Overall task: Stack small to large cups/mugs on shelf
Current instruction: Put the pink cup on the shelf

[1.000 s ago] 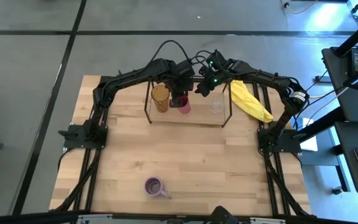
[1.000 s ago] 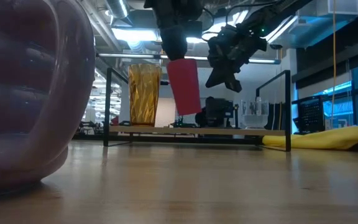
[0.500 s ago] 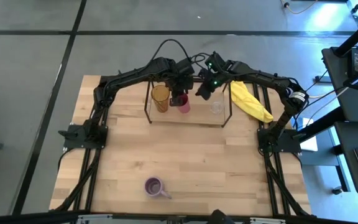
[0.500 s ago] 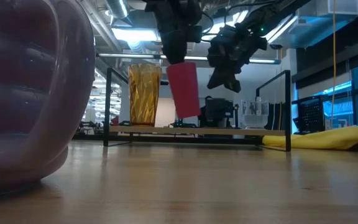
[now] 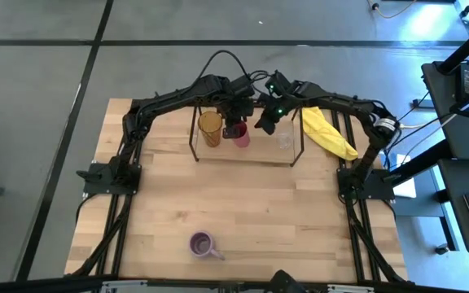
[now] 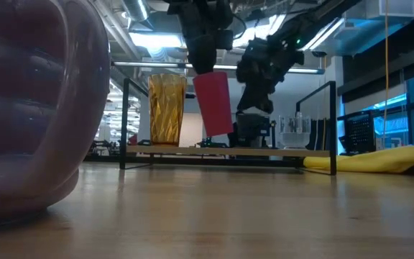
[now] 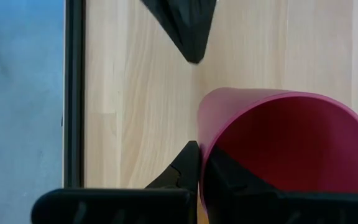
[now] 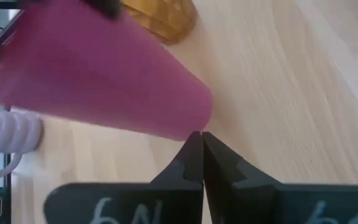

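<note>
My left gripper (image 5: 234,124) is over the shelf (image 5: 246,159) and shut on the magenta cup (image 6: 213,103), next to the amber tumbler (image 5: 210,128), which stands on the shelf board. My right gripper (image 8: 201,144) is shut, and its tips are right beside the magenta cup's base (image 8: 188,121). The small clear glass (image 5: 284,140) stands at the right end of the shelf. Down by the table's near edge, the lavender mug (image 5: 203,243) sits upright and fills the left of the low view (image 6: 27,108). My left gripper grips the magenta cup's rim (image 7: 202,149), one finger inside the cup (image 7: 232,177) and one outside (image 7: 188,168), coming from above. The cup hangs tilted below the fingers, its base clear of the shelf board (image 6: 221,151). My right gripper: whether its shut tips touch the cup's base, I cannot tell.
A yellow cloth (image 5: 328,132) lies on the table to the right of the shelf. The shelf's thin black rods (image 6: 126,122) rise at both ends. Bare shelf board shows between the magenta cup and the clear glass. The wide tabletop (image 5: 259,212) stretches toward the near edge.
My right gripper has come down, tipping from a slant to point more steeply downward. The cup has stayed tilted above the shelf board in the left gripper.
</note>
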You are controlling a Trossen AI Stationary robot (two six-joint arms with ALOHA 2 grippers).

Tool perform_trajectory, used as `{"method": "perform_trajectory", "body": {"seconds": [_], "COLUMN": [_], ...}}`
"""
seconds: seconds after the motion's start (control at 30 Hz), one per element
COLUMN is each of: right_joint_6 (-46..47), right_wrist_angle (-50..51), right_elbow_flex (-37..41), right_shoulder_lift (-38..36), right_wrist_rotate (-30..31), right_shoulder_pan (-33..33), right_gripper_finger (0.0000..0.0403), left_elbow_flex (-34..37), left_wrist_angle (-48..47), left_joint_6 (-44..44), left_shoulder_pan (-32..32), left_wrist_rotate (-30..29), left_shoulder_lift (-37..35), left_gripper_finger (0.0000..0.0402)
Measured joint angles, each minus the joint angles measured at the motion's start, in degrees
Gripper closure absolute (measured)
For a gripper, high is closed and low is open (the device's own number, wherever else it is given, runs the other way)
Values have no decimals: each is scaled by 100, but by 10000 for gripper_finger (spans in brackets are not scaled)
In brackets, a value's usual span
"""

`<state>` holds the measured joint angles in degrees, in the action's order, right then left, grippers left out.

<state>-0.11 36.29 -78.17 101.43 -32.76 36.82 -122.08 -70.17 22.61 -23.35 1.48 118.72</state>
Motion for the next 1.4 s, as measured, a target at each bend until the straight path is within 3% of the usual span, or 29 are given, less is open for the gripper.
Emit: {"method": "perform_trajectory", "body": {"seconds": [0.9, 1.4], "right_joint_6": [562, 557], "right_wrist_angle": [-531, -525], "right_elbow_flex": [4, 7], "right_shoulder_lift": [542, 540], "right_wrist_rotate": [-793, -793], "right_shoulder_pan": [-13, -33], "right_gripper_finger": [402, 400], "left_elbow_flex": [278, 278], "left_wrist_angle": [137, 265], "left_joint_6": [-110, -125], "left_shoulder_pan": [-146, -144], "left_wrist_rotate": [-9, -15], "left_shoulder_lift": [-7, -7], "left_gripper_finger": [398, 383]}}
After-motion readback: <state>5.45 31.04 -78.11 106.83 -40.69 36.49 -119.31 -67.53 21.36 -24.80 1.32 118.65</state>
